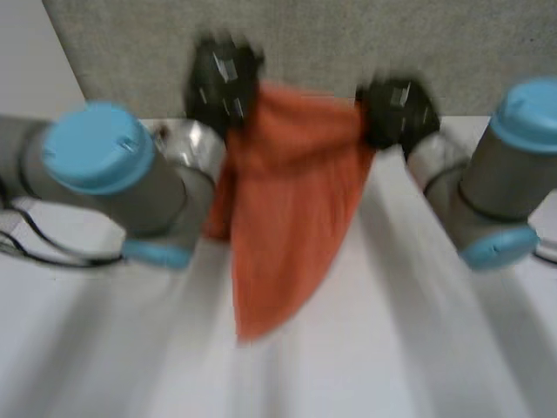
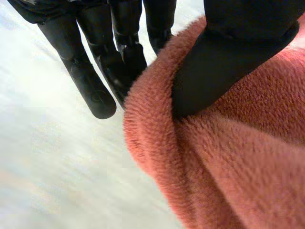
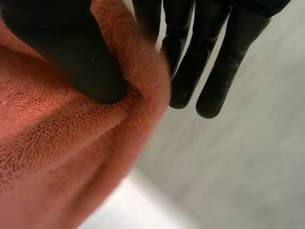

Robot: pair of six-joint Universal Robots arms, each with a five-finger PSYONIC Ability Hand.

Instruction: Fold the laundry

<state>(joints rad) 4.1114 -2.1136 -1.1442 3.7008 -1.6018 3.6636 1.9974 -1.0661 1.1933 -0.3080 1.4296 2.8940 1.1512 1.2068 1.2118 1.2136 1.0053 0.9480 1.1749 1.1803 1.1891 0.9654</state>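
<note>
Two corners pinched: fuzzy orange fleece cloth [image 1: 287,218] hangs above the white table [image 1: 418,348].
Left robot hand [image 1: 224,83] and right robot hand [image 1: 396,109] each grip one top corner; lower it level and taut.

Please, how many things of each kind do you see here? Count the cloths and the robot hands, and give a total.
orange cloth: 1
black hands: 2, the left hand and the right hand, each pinching the cloth at its upper edge
Total: 3

The cloth [image 1: 287,218] hangs between left hand [image 1: 224,83] and right hand [image 1: 396,111]; table [image 1: 418,348] lies below.
</note>
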